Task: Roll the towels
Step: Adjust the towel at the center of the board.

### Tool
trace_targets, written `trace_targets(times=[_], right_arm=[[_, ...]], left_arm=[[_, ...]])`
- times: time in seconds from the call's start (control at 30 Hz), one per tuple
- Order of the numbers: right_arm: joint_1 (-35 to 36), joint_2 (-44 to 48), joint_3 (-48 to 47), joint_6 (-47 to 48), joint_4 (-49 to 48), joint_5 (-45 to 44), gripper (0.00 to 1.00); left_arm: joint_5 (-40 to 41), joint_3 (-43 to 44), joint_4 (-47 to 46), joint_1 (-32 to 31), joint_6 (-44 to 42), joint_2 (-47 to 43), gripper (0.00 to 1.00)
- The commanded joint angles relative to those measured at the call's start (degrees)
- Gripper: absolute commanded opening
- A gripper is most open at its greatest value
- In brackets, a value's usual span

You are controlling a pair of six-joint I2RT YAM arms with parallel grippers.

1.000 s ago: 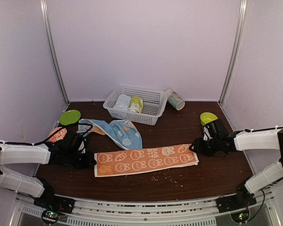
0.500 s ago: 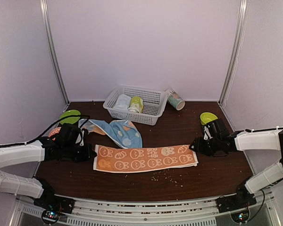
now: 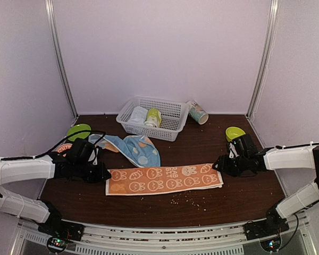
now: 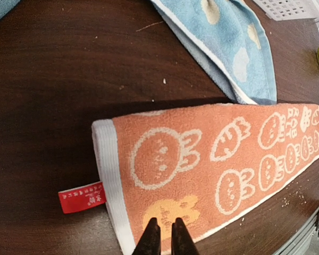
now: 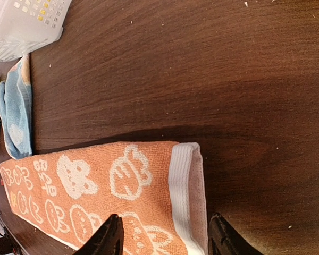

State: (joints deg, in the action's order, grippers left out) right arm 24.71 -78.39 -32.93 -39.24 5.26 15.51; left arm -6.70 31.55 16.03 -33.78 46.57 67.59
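Dark-brown tabletop (image 3: 202, 143) inside a pale lilac enclosure, viewed from above and behind the arm bases. Spread flat across the near-middle: peach-orange towel (image 3: 165, 179), not yet rolled, long axis running left to right, parallel to the near table edge, short ends pointing at the two arms. At its left short end, with white hem (image 4: 109, 175) and red label (image 4: 81, 196) facing outward: left gripper (image 3: 103, 174), fingers pressed almost together with only a thin slit, tips low over that end; possibly a pinch of cloth in the slit, not decidable from the wrist view. At the right short end: right gripper (image 3: 219, 166), fingers spread wide, straddling the white end band (image 5: 183, 196), nothing clamped. One arm at each end of the strip, neither clearly nearer, towel lying inward from both hands along its own length. Judged requirement for rolling: travel along that long axis, from one short end toward the other, roll kept square to the hems. Behind the strip, touching its far edge left of the middle: light blue towel (image 3: 138, 149), crumpled, no clear axis, nearer the left arm. Farther back: white basket (image 3: 167, 133) holding a pale rolled towel (image 3: 138, 115) and a yellow-green rolled towel (image 3: 153, 117).
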Motion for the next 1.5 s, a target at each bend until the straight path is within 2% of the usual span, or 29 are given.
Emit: trace_targets(times=[0.0,0.23,0.3,0.43,0.77,0.87,1.07,1.33,1.47], right_arm=[[-0.32,-0.58,-0.49,-0.30,-1.22,0.48,0.55],[-0.28,-0.71,-0.40,-0.22,-1.23,0.65,0.55],[-0.29,-0.67,-0.37,-0.16,-1.04,0.66,0.56],[-0.36,-0.45,-0.29,0.08,-0.72,0.45,0.57],[-0.40,0.19,-0.13,0.13,-0.29,0.24,0.58],[-0.41,0.21,0.27,-0.04,-0.67,0.27,0.58],[-0.38,-0.10,0.29,-0.20,-0.96,0.57,0.58],[-0.44,0.26,0.11,-0.03,-0.57,0.54,0.58],[-0.37,0.34,0.08,0.13,-0.50,0.49,0.57]], left_arm=[[-1.24,0.70,-2.13,0.32,-1.16,0.74,0.10],[-0.60,1.10,-1.49,0.30,-1.76,2.22,0.12],[0.95,0.95,-0.01,0.31,-1.33,1.88,0.16],[3.67,-1.05,1.98,0.45,0.40,-0.15,0.36],[-2.22,-6.41,0.99,0.25,4.11,-2.63,0.44],[-2.00,-7.64,1.06,0.28,4.03,-3.74,0.43],[-3.16,-6.95,-1.79,0.29,3.61,-1.21,0.29],[-3.71,-5.21,-2.96,0.29,1.99,2.81,0.23],[-2.91,-4.82,-2.26,0.23,1.96,1.71,0.14]])
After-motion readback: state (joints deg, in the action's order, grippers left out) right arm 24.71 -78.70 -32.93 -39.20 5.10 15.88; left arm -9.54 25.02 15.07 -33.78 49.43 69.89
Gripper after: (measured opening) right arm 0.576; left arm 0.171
